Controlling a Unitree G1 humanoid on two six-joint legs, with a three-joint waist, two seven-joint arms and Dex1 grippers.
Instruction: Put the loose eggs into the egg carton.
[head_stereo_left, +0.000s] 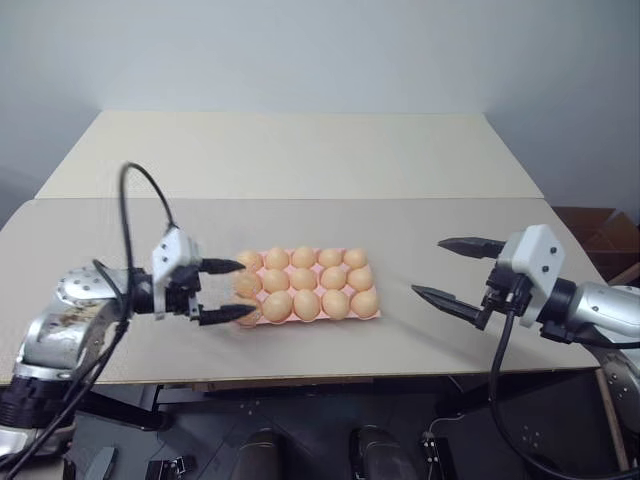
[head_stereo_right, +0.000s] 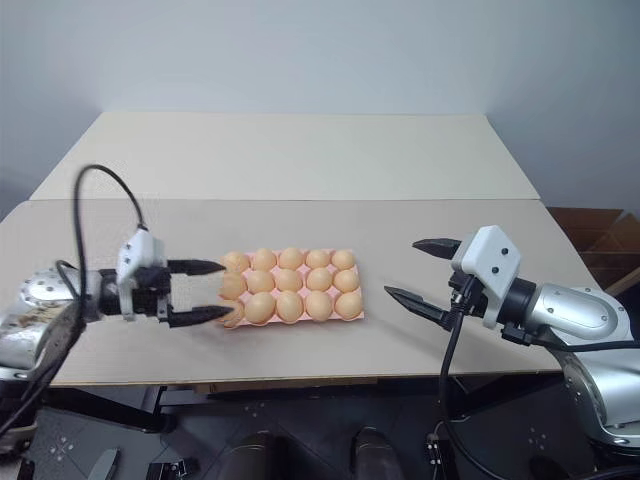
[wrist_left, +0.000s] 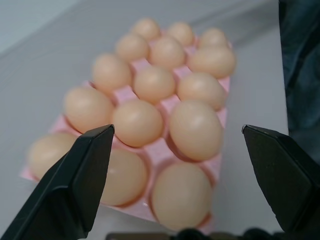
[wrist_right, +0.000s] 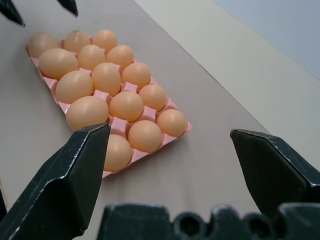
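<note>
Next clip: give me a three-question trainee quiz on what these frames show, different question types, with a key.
1. True or false: every cup of the carton holds an egg.
2. Which gripper is at the carton's end?
A. left gripper
B. right gripper
3. Fill in: both grippers' fingers are ____.

Key:
1. True: three rows of five, all filled, and no loose egg lies on the table.
2. A: its fingers flank the end eggs; the right gripper is off to the other side, apart from the carton.
3. Open, holding nothing.
</note>
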